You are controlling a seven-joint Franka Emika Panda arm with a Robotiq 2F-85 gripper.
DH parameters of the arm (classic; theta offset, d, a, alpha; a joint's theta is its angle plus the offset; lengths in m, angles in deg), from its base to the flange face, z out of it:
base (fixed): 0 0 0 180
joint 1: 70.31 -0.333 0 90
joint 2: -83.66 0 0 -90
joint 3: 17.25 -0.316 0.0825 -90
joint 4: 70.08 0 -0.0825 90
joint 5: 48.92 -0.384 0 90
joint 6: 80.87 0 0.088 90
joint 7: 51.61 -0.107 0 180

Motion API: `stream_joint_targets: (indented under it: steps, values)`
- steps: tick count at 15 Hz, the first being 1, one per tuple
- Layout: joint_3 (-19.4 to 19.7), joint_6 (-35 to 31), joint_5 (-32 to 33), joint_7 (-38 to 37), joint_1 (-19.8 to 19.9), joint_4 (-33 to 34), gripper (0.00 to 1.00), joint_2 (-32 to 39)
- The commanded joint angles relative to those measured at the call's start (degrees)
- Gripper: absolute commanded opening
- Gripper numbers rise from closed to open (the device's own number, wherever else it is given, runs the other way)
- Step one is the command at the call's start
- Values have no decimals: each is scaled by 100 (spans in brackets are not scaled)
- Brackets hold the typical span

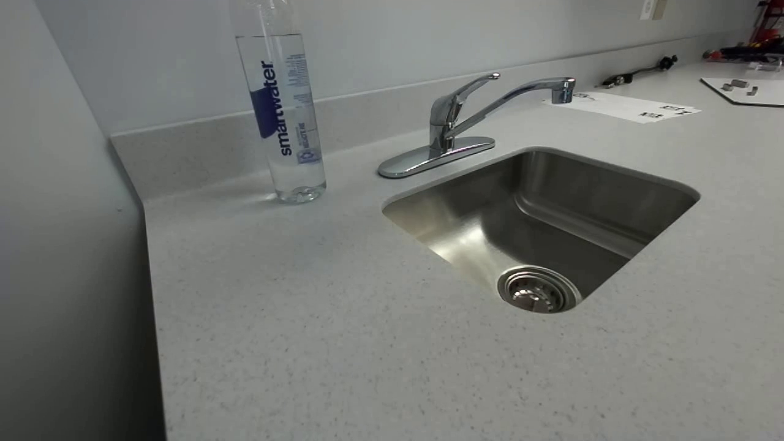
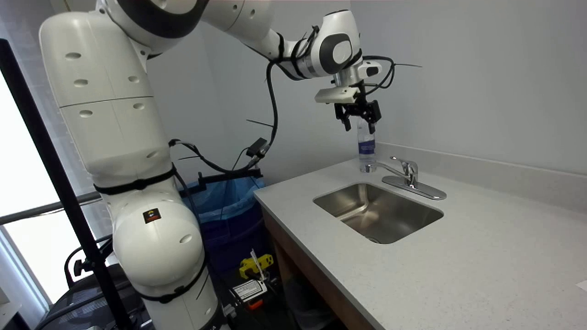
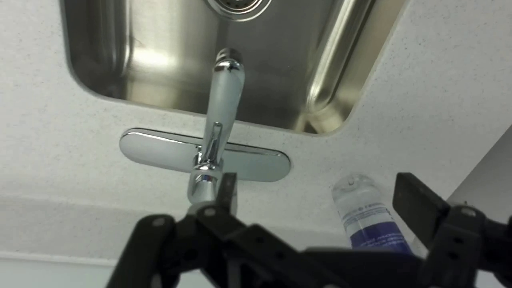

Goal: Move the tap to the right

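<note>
In the wrist view the tap (image 3: pixel 215 140) is sitting L of ctr, its spout (image 3: pixel 225 94) reaching up the frame over the sink (image 3: pixel 276 80). The hand (image 3: pixel 320 196) is filling the bottom edge, partly blurred & cut off, w/ its fingers (image 3: pixel 418 206) standing wide apart, one lower ctr, one lower R, & it's hiding the tap's rear end. Betw. the fingers the bottle (image 3: pixel 356 196) is showing its base & label (image 3: pixel 378 236); the print is running upside down & mostly illegible, the top hiding behind the hand. The top edge is cutting off the sink & the drain (image 3: pixel 239 9).

In an exterior view the arm (image 2: pixel 124 137) is taking up the L side, upper bend & base cut by the frame. There the hand is hanging upper R of ctr, well apart from the tap, & covering most of the bottle's upper part; can't tell if they're touching. The spout tip is overlapping the bottle's base, label too small to read. Under the surface (image 2: pixel 458 256) it's looking too dark to make much out.

In an exterior view the tap (image 1: pixel 442 122) is standing upper ctr, spout pointing R & covering a corner of a white sheet (image 1: pixel 612 105). The bottle's neck is running off the top edge; the sink's near rim is clipping the drain.
</note>
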Motion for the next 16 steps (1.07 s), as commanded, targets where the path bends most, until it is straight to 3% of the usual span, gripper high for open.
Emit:
stream_joint_targets:
  steps: [1, 8, 16]
  values:
    - [101, -336, 422, -632, 106, -498, 100, -485]
    - [132, -751, 1237, -1812, 329, -1066, 100, -908]
    - [107, -630, 1063, -1845, 350, -1055, 100, -876]
